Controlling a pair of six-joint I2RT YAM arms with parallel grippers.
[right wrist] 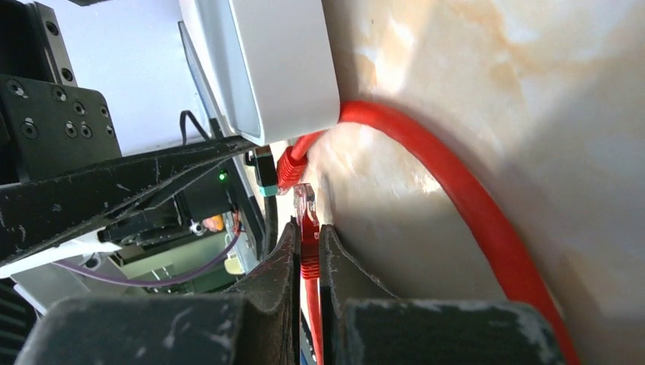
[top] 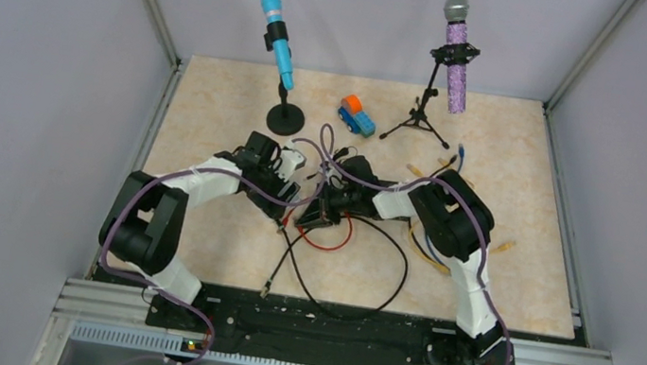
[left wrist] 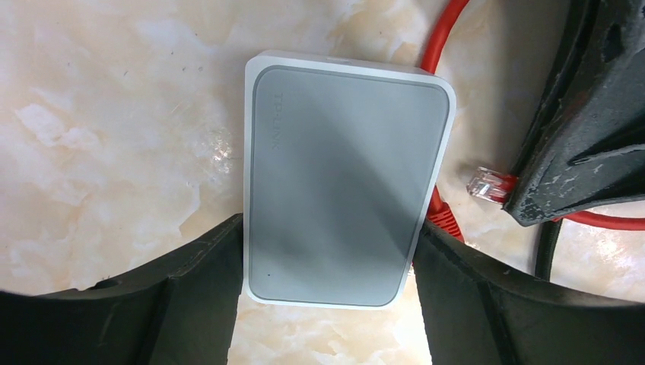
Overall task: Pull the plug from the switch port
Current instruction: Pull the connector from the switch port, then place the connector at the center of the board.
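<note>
Left gripper (left wrist: 327, 232): closed across the grey-white TP-LINK box (left wrist: 342, 175), one finger pressed on each long side.
Switch port: hidden; judged to sit on the box's right edge, where a second red boot (left wrist: 443, 220) is seen.
Plug (left wrist: 485, 182): clear tip bare, just apart from the box, judged already out.
Right gripper (right wrist: 308, 239): pinched on the plug's red boot.
Handling: light, with a brittle latch tab; best held by the boot, not the limp red cable (right wrist: 456, 198).
</note>
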